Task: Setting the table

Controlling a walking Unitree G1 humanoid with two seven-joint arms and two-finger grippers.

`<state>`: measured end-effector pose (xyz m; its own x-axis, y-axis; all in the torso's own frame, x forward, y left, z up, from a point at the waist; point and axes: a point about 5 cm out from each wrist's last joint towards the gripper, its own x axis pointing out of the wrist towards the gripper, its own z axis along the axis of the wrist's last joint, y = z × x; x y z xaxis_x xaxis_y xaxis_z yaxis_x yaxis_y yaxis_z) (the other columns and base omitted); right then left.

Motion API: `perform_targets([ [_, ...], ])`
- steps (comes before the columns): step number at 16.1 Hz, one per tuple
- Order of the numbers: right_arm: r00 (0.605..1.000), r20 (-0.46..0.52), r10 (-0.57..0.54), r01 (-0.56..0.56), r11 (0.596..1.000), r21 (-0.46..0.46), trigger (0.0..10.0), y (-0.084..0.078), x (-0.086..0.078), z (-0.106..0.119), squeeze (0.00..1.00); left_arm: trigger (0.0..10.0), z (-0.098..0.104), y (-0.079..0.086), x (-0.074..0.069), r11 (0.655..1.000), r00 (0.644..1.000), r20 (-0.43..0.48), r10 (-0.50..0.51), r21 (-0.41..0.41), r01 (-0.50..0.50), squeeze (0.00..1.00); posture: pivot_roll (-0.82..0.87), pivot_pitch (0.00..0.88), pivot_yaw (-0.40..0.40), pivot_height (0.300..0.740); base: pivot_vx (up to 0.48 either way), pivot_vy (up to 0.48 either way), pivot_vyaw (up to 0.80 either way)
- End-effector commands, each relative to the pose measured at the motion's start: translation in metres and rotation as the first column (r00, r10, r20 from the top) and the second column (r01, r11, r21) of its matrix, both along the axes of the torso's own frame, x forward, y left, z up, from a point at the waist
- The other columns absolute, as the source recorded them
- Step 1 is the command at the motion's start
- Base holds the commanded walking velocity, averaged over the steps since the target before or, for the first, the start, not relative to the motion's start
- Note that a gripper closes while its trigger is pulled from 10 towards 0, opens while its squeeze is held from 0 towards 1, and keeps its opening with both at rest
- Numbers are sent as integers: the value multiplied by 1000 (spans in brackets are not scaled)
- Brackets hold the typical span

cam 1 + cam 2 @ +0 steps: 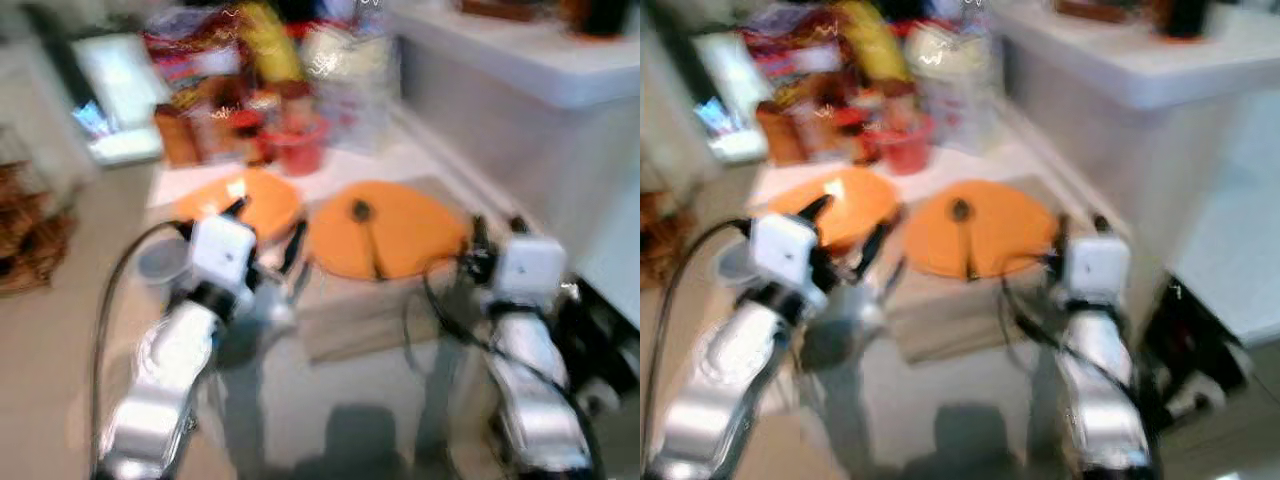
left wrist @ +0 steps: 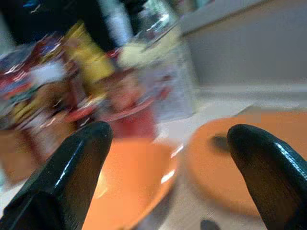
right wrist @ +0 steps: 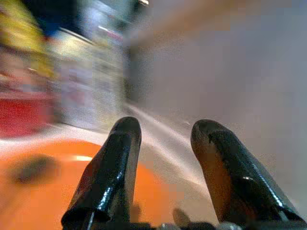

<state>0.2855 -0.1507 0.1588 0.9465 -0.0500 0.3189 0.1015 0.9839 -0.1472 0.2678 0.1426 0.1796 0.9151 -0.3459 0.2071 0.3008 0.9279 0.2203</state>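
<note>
The whole picture is blurred. An orange bowl and an orange plate lie on the low table: the bowl on the left (image 1: 240, 203) and the larger plate on the right (image 1: 395, 228). A dark spoon (image 1: 366, 235) rests on the plate. My left gripper (image 1: 265, 228) hovers over the near edge of the orange bowl. It is open, its fingers (image 2: 72, 177) wide apart with nothing between them. My right gripper (image 1: 497, 232) is at the right rim of the plate. It is open too, with an empty gap between its fingers (image 3: 112, 167).
Food packets, a yellow bag (image 1: 268, 40) and a red cup (image 1: 300, 148) crowd the table's far end. A white counter (image 1: 520, 60) rises at the right. A grey bowl (image 1: 160, 262) sits by my left arm. Wicker shelving (image 1: 30, 230) stands at the left.
</note>
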Motion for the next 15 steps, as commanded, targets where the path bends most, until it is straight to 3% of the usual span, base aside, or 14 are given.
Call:
perform_targets([
  [1, 1000, -4, -22, 22, 1000, -7, 10000, -7, 2, -1, 0, 10000, 4, -3, 1, 1000, 1000, 18, -5, 5, 5, 0, -97, 0, 97, 740, 0, 0, 0],
  [5, 1000, 18, -3, 2, 999, 46, 10000, -3, 29, 17, 0, 10000, 4, -3, 3, 1000, 1000, 8, -2, -1, 2, 0, -95, 0, 106, 740, 0, 0, 0],
  [7, 1000, -8, -6, 6, 998, 68, 10000, -6, 53, 26, 0, 10000, 3, -2, 2, 1000, 1000, 4, -3, -2, 3, 0, -77, 0, 118, 740, 0, 0, 0],
  [8, 1000, -22, -1, 3, 997, 73, 10000, -8, 74, 35, 0, 10000, 3, -2, 0, 1000, 1000, 0, -9, 0, 9, 0, -66, 0, 120, 740, 0, 0, 0],
  [9, 1000, -21, -17, 19, 997, 78, 10000, -10, 79, 37, 0, 10000, 3, -3, -1, 1000, 1000, -1, -10, 2, 10, 0, -66, 0, 120, 740, 0, 0, 0],
  [11, 997, -77, -28, 36, 994, 103, 10000, -12, 103, 43, 0, 10000, 1, -1, -7, 1000, 1000, -20, -13, 19, 13, 0, -16, 0, 128, 740, 0, 0, 0],
  [13, 988, -153, -31, 51, 991, 126, 10000, -12, 117, 43, 0, 10000, 1, 4, -17, 999, 999, -36, -2, 40, 4, 0, 38, 0, 129, 740, 0, 0, 0],
  [15, 982, -187, 2, 21, 992, 125, 10000, -3, 125, 50, 0, 10000, 1, 12, -27, 998, 998, -54, 22, 61, -19, 0, 99, 0, 124, 740, 0, 0, 0],
])
